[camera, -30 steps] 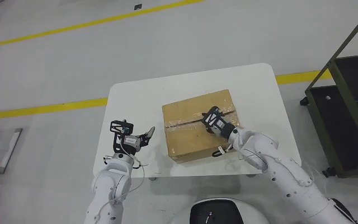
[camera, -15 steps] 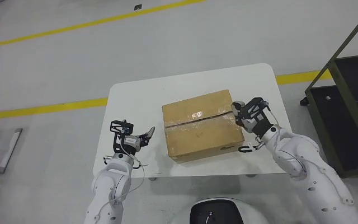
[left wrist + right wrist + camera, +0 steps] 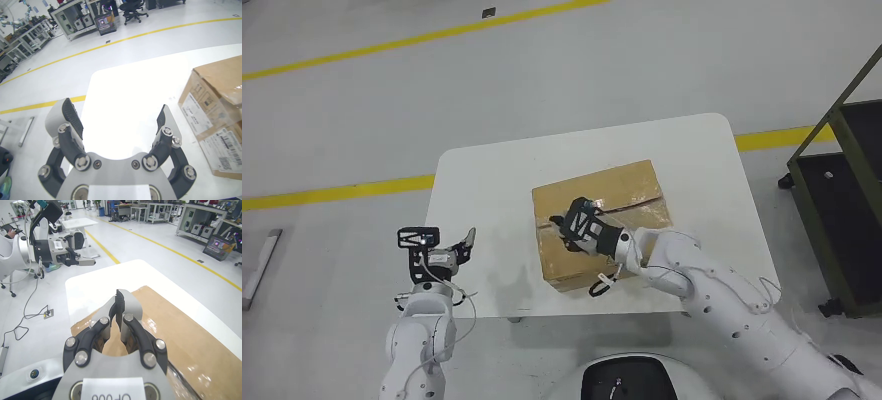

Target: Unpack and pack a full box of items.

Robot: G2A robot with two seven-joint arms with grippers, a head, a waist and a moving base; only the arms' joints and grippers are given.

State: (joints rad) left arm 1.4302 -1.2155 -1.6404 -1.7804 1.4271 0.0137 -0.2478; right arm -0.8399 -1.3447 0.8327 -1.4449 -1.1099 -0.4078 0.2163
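Observation:
A closed brown cardboard box point(image 3: 617, 205), sealed with clear tape, lies in the middle of the white table point(image 3: 482, 185). My right gripper point(image 3: 562, 222) is shut with nothing in it and hovers low over the left part of the box top point(image 3: 170, 332); its fingertips point(image 3: 119, 302) point toward the box's left end. My left gripper point(image 3: 442, 242) is open and empty at the table's front-left edge, well clear of the box point(image 3: 213, 106). Its ribbed pads point(image 3: 72, 115) face each other. The right wrist view also shows the left gripper point(image 3: 83, 261) beyond the table corner.
A dark green cart point(image 3: 842, 190) stands on the floor to the right of the table. Bare tabletop point(image 3: 132, 94) lies between the box and the left gripper. Yellow floor lines point(image 3: 332, 190) run behind the table.
My right gripper swung from beyond the box's right end back across the top to its left part. My left gripper drew leftward, away from the box, to the table's edge.

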